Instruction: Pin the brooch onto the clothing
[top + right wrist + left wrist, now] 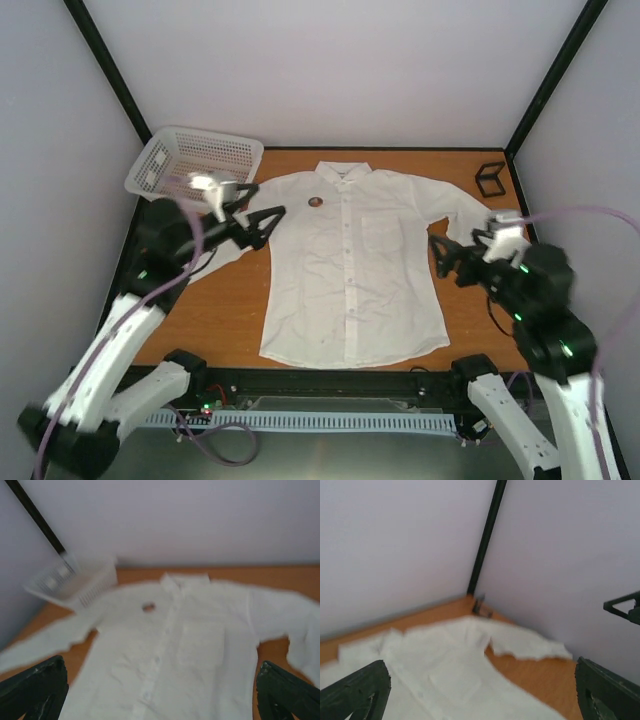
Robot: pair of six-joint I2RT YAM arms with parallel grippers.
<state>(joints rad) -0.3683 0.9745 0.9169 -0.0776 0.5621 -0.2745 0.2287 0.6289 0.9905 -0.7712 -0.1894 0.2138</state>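
The white dress shirt lies flat, collar to the back, pocket on its right half. The tiny reddish-brown brooch sits on the shirt's left chest near the collar; it also shows in the right wrist view. My left gripper is open and empty, raised over the shirt's left sleeve, left of the brooch. My right gripper is open and empty, raised by the shirt's right edge. The shirt is blurred in both wrist views.
A white perforated basket stands at the back left, also in the right wrist view. A small black open-frame cube stands at the back right. Black frame posts rise at both back corners.
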